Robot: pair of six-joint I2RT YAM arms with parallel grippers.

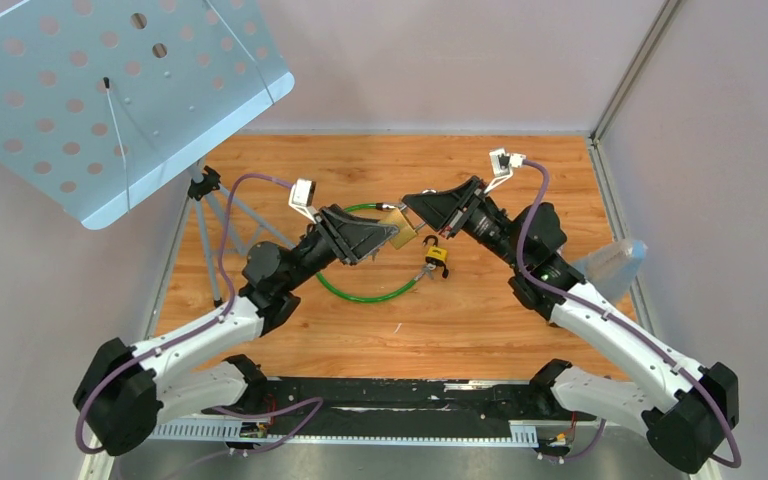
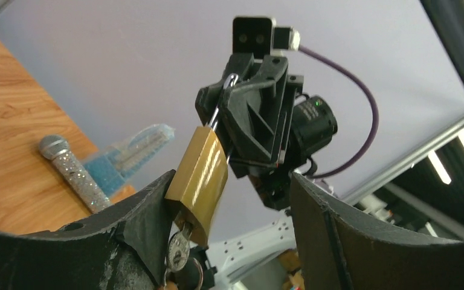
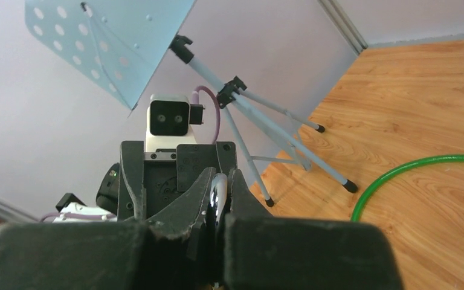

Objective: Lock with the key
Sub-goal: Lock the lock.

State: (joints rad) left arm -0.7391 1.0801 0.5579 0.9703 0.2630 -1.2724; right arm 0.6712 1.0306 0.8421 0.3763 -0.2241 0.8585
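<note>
Padlock [image 1: 401, 228] hangs mid-frame above the worktop [image 1: 290, 335], right gripper [image 1: 412, 206] clamped on its shackle [image 3: 219, 192]. Below, the key [image 2: 178, 248] sits in the keyhole, and the left gripper [image 1: 387, 240] is spread wide around it, gripping nothing. Turning the key looks left to do.

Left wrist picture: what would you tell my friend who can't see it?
A brass padlock hangs by its silver shackle from the right gripper, with a key stuck in its bottom. The left gripper stands open at the lock's lower end, and a glittery microphone lies on the wooden table.

padlock [image 2: 198, 175]: shackle [image 2: 217, 112] pinched in right claw [image 2: 226, 84] | key [image 2: 178, 248] inserted | left claw [image 2: 231, 184] spread
</note>
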